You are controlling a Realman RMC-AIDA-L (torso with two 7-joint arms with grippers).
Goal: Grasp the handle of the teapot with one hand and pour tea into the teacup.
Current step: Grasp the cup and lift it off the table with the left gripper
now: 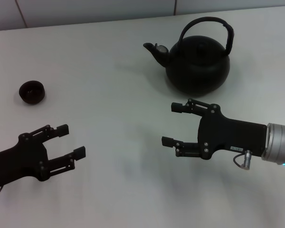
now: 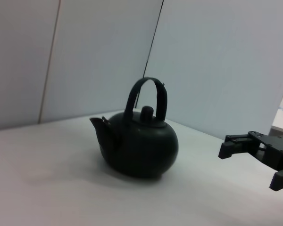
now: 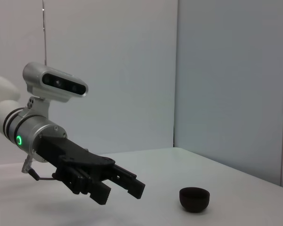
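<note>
I'm hovering both grippers over the counter (image 1: 133, 71), jaws released: left gripper (image 1: 71, 141), right gripper (image 1: 175, 124). Teapot (image 1: 198, 66) is sitting just beyond my right; teacup (image 1: 32, 91) far left. I'd say approach the handle (image 1: 213, 23) squarely at its top.

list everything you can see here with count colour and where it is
teapot: 1, matte black, far right part of the table, upright, spout toward the robot's left
handle: 1, black arched hoop, standing up over the teapot's top
lid knob: 1, black, top centre of the teapot under the handle
teacup: 1, black, left part of the table, far apart from the teapot
table: 1, white, under everything
wall panels: pale grey, behind the table
left gripper: 1, all black, near left, open, holding nothing
right gripper: 1, black on a silver-grey wrist, near side of the teapot, open, not touching it
</note>
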